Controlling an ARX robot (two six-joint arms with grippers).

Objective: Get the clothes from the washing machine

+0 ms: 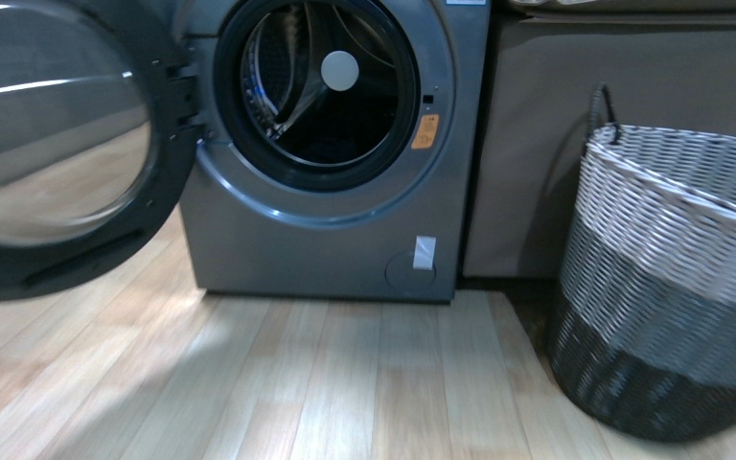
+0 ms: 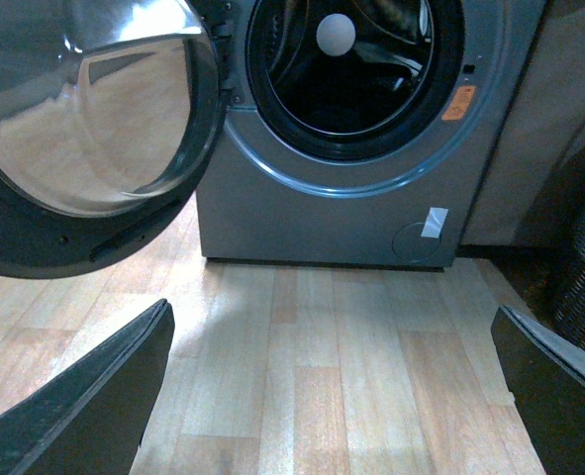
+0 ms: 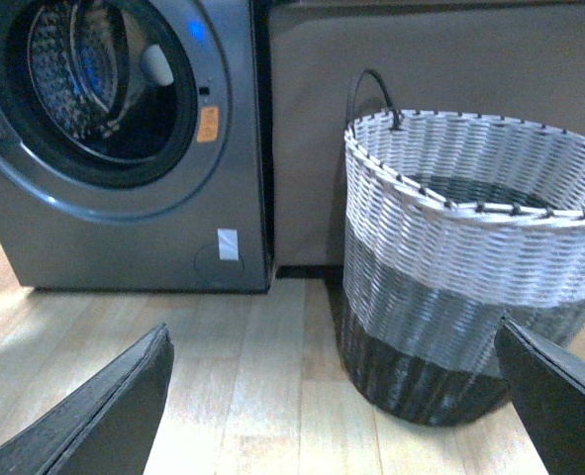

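Door (image 1: 53, 144) of the washer (image 1: 326, 240) stands open; your left hand (image 2: 332, 309) and right hand (image 3: 334, 329) hang spread, empty, before it. Nothing collected yet.

I see a wood floor (image 1: 345, 383) made of long pale planks. The washing machine (image 1: 326, 240) stands on it at the back, a bit to the left. A woven basket (image 1: 666, 287) (white on top, grey in the middle, dark at the bottom) sits on the floor to the right, apart from the machine. A brown covered box (image 1: 527, 163) stands farther back, just beside the machine.
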